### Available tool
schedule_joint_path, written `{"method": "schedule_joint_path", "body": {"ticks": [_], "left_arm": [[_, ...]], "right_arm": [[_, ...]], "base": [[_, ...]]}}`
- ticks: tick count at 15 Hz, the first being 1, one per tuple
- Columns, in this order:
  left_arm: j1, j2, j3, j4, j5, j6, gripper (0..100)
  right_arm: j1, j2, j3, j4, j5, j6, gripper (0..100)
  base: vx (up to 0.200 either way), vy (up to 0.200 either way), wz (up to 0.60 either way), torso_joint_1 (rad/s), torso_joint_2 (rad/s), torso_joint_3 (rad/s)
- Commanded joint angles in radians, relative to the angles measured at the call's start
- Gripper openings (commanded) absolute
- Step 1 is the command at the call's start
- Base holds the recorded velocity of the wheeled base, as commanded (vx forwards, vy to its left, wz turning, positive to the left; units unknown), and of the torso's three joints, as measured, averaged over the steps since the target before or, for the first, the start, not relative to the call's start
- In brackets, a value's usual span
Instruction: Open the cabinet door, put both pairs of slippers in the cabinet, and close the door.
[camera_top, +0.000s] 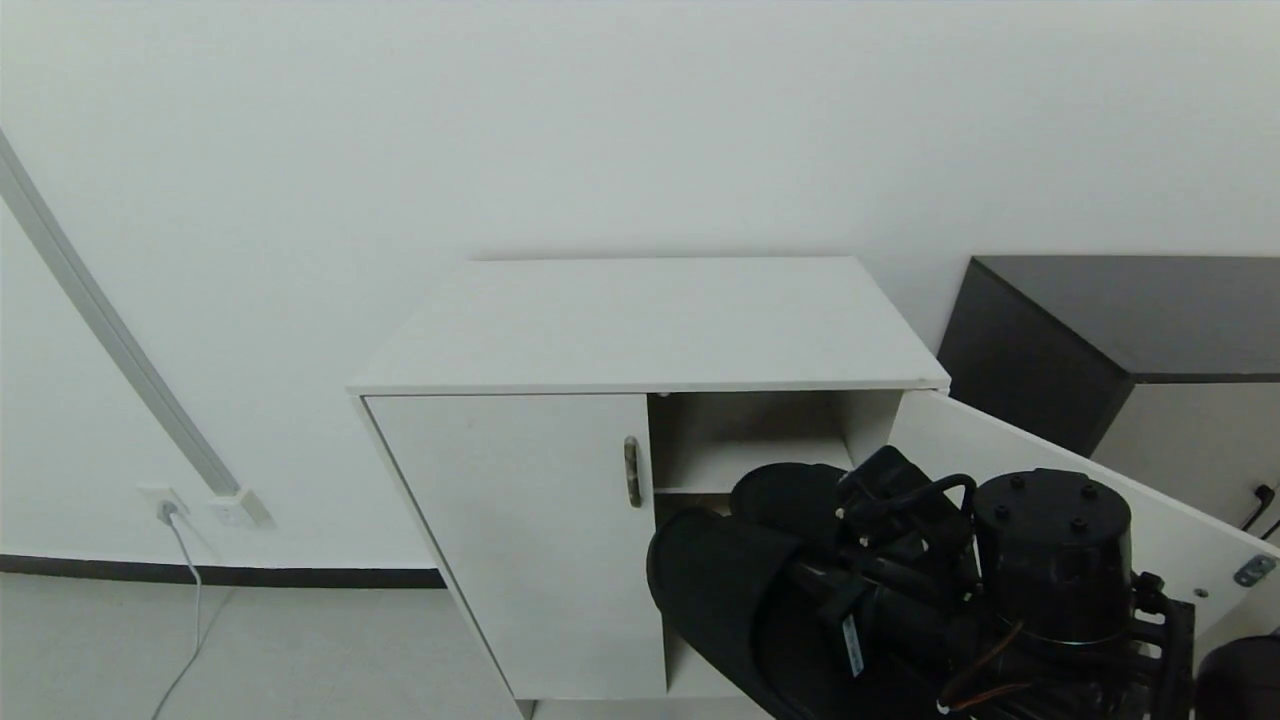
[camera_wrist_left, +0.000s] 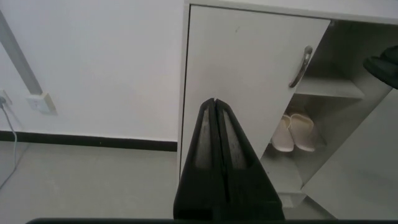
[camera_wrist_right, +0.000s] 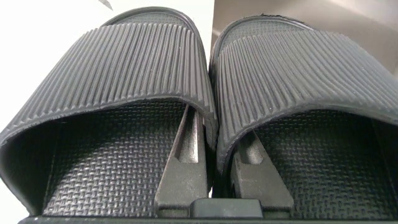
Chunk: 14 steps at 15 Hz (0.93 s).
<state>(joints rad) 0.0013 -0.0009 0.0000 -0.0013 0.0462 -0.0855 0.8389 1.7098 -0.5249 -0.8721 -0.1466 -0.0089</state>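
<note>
Before open cabinet, right gripper pinching black slippers, left gripper pressed together.

White wall, plain, at the back. Grey trunking runs slantwise down the wall at left and ends at a white box. Just beside the box is a socket with a plug in it. A pale cable hangs from the plug to the light grey floor. Black skirting lines the foot of the wall. At right, against the wall, stands a dark unit with a black top and grey front; a black cord hangs before it.
</note>
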Motion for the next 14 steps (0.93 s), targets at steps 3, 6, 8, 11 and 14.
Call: {"method": "schedule_joint_path", "body": {"ticks": [3,6,8,11,14], "left_arm": [[0.0,0.001,0.0,0.0,0.0,0.0,0],[0.0,0.001,0.0,0.001,0.0,0.0,0],[0.0,0.001,0.0,0.0,0.0,0.0,0],[0.0,0.001,0.0,0.0,0.0,0.0,0],[0.0,0.001,0.0,0.0,0.001,0.0,0]], "right_arm": [[0.0,0.004,0.002,-0.001,-0.001,0.0,0],[0.0,0.005,0.002,-0.001,-0.001,0.0,0],[0.0,0.005,0.002,-0.001,-0.001,0.0,0],[0.0,0.011,0.003,-0.001,-0.001,0.0,0],[0.0,0.013,0.005,-0.001,-0.001,0.0,0]], "base": [[0.0,0.0,0.0,-0.199,0.52,0.313],[0.0,0.0,0.0,-0.188,0.5,0.315],[0.0,0.0,0.0,-0.168,0.49,0.315],[0.0,0.0,0.0,-0.152,0.48,0.334],[0.0,0.0,0.0,-0.128,0.46,0.334]]}}
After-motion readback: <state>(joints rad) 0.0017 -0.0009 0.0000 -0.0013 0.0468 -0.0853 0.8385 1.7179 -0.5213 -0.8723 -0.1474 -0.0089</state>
